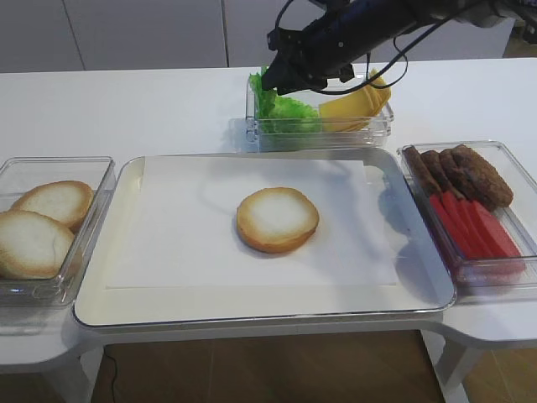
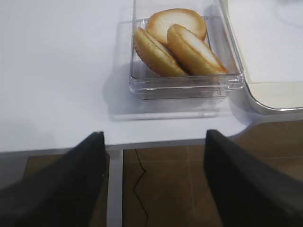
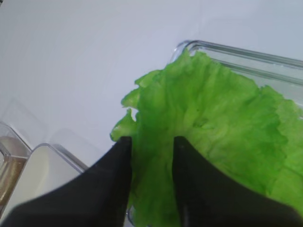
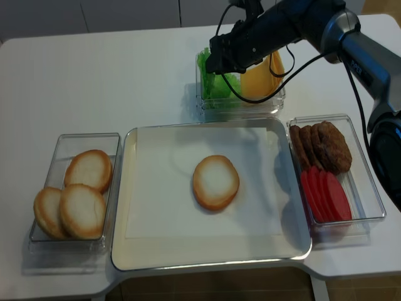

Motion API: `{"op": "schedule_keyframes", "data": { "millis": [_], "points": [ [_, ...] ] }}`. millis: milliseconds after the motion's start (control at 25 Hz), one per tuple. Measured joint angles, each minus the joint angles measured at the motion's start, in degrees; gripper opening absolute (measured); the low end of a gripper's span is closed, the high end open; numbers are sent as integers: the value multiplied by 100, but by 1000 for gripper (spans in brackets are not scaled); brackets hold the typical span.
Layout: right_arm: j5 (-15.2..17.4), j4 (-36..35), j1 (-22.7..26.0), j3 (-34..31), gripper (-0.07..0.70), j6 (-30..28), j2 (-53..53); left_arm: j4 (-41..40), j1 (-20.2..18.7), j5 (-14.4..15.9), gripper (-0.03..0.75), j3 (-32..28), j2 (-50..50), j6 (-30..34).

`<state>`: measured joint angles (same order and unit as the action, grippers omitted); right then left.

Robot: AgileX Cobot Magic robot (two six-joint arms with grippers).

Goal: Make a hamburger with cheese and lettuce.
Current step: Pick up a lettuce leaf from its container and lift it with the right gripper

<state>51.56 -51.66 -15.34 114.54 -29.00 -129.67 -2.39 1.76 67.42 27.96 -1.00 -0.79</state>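
One hamburger bun half (image 1: 277, 218) (image 4: 215, 182) lies cut face up in the middle of the paper-lined tray (image 1: 252, 317). The green, frilly lettuce (image 1: 289, 111) (image 3: 213, 113) (image 4: 219, 84) sits in a clear bin behind the tray, with the yellow cheese (image 1: 357, 105) (image 4: 260, 78) beside it on the right. My right gripper (image 1: 270, 82) (image 3: 152, 139) (image 4: 216, 63) reaches into the bin's left end. A fold of the lettuce fills the gap between its narrowed black fingers (image 3: 118, 161). My left gripper (image 2: 154, 135) hangs open and bare over the table's front edge, short of the bun bin.
A clear bin at the left (image 1: 84, 164) (image 2: 184, 85) holds three more bun halves (image 2: 177, 40). The right-hand bin (image 1: 503, 151) holds brown meat pieces (image 1: 461, 172) and red strips (image 1: 474, 227). The floor shows below the table's front edge.
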Motion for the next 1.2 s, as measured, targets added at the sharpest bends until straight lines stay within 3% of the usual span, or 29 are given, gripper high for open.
{"op": "schedule_keyframes", "data": {
  "millis": [1200],
  "points": [
    [0, -173, 196, 0, 202, 12, 0, 0, 0, 0, 475, 0, 0, 0]
  ]
}}
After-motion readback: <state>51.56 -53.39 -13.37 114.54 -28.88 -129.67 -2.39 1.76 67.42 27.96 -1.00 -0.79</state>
